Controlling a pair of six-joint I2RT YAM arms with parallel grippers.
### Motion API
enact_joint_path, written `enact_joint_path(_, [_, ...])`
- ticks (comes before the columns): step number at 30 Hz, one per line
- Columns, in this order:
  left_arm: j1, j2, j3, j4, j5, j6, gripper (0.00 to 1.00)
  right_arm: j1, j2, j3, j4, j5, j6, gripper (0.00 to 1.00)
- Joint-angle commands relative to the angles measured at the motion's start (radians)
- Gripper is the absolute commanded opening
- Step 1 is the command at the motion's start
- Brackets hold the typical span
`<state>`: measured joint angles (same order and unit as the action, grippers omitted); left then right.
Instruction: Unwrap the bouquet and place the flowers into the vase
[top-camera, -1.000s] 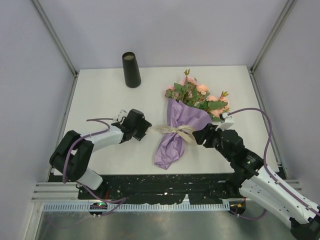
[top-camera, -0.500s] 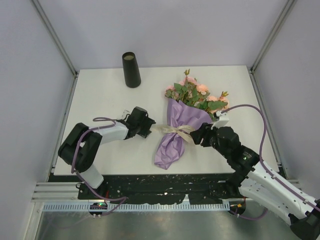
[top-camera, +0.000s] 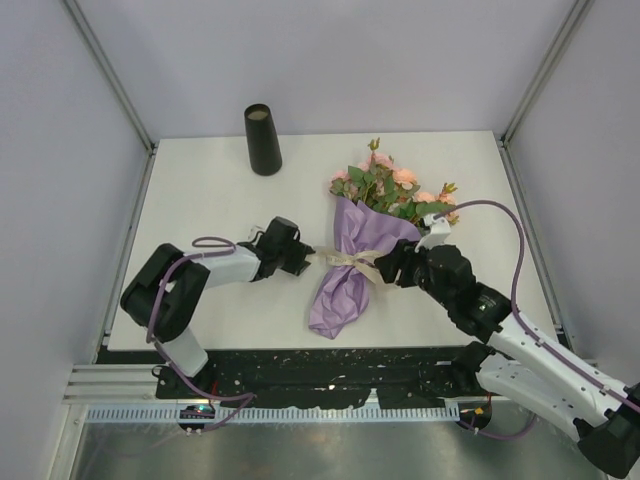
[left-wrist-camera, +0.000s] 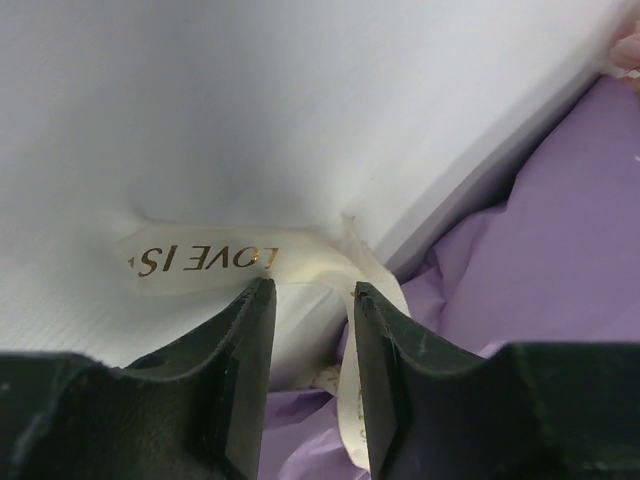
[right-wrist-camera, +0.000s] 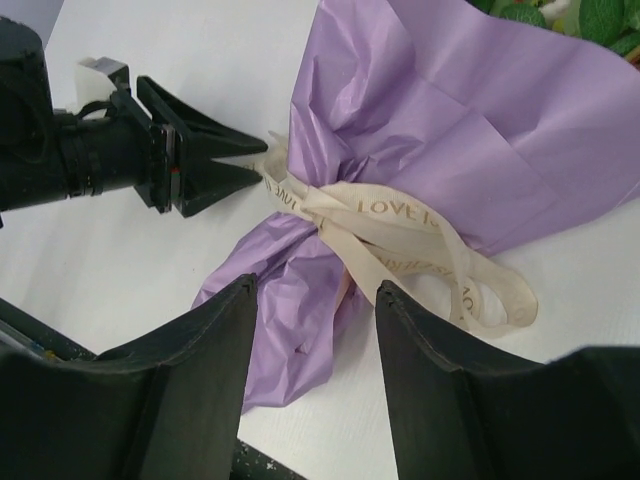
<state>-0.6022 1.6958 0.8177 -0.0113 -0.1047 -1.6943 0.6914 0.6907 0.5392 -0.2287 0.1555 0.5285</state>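
Note:
The bouquet (top-camera: 362, 236) lies on the white table, its peach-pink flowers (top-camera: 392, 187) pointing away from me and its purple paper (right-wrist-camera: 470, 120) tied with a cream ribbon (top-camera: 350, 262). My left gripper (top-camera: 307, 258) reaches the ribbon's left end; its jaws (left-wrist-camera: 312, 300) are narrowly open with a ribbon strand (left-wrist-camera: 372, 290) between them, beside the right finger (left-wrist-camera: 390, 350). A printed ribbon tail (left-wrist-camera: 200, 260) lies just ahead. My right gripper (top-camera: 383, 268) hovers open over the bow (right-wrist-camera: 400, 225) and the wrap's crumpled lower end (right-wrist-camera: 290, 310). The black vase (top-camera: 263, 140) stands upright at the back left.
Grey walls enclose the white table (top-camera: 200, 200) on three sides. A black strip (top-camera: 330, 365) runs along the near edge by the arm bases. The right arm's purple cable (top-camera: 500, 215) loops above the table to the right of the bouquet.
My left gripper has slid right up to the ribbon and narrowed its jaws around a strand. My right gripper has moved left, closer to the bow. Bouquet and vase stay put.

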Motion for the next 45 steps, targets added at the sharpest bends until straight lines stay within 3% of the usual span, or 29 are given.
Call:
enact_joint_path(1, [-0.025,-0.071,-0.078,-0.05,-0.041,-0.016,0.4,-0.001,0.099,0.143,0.123,-0.007,-0.108,0.56])
enact_joint_path(9, [-0.033,-0.122,-0.161,-0.032,-0.036,0.013,0.33,0.007,0.47,0.323,0.223,-0.237,-0.278,0.54])
enact_joint_path(22, [-0.033,-0.188,-0.301,0.079,-0.032,0.021,0.34,0.068,0.959,0.669,0.014,-0.159,-0.505,0.52])
enact_joint_path(30, [-0.033,-0.214,-0.351,0.108,-0.036,0.021,0.34,0.108,1.158,0.821,-0.092,-0.077,-0.55,0.52])
enact_joint_path(45, [-0.033,-0.235,-0.371,0.096,-0.046,0.021,0.33,0.109,1.325,0.895,-0.118,-0.045,-0.547,0.5])
